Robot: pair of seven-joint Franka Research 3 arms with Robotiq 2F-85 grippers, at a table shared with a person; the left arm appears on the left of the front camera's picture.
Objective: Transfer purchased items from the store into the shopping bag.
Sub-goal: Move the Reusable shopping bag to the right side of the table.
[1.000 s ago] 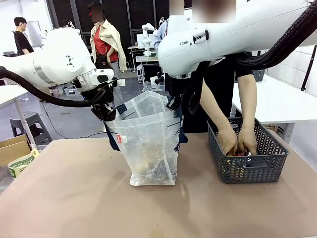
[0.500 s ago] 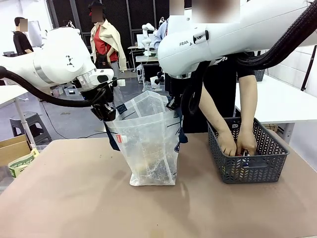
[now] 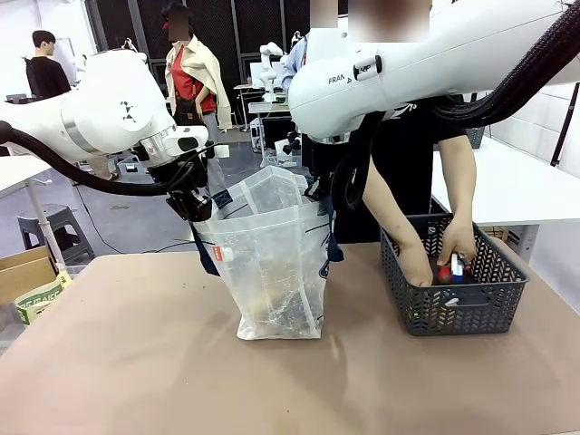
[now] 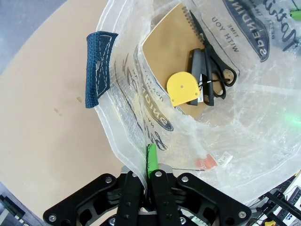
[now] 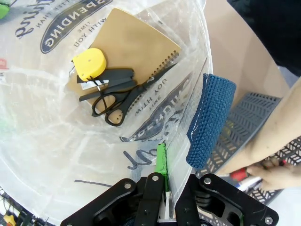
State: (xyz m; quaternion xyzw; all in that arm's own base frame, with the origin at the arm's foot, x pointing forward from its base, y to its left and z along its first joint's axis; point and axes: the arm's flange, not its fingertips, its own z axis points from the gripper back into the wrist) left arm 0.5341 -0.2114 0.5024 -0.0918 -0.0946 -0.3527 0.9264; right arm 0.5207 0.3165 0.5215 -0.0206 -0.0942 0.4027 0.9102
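Observation:
The translucent shopping bag [image 3: 272, 263] stands open mid-table, held between both arms. My left gripper [image 3: 193, 207] [image 4: 146, 162] is shut on its left rim, beside a navy handle [image 4: 98, 68]. On the opposite rim my right gripper [image 3: 319, 190] [image 5: 162, 174] is shut, near the other handle [image 5: 210, 120]. Inside the bag lie a brown spiral notebook [image 4: 174, 52], a yellow tape measure [image 4: 184, 89] and black scissors [image 4: 214, 61]. The person's hand [image 3: 458, 245] lifts a red and blue item [image 3: 450, 268] in the basket.
A dark grey lattice basket [image 3: 453, 313] sits on the table's right side with both of the person's hands in it. Bare brown tabletop lies in front of the bag. A cardboard box [image 3: 23, 272] stands off the table's left edge.
One of the person's hands has come up a little in the basket, now holding a red and blue item. Both arms and the bag have stayed still.

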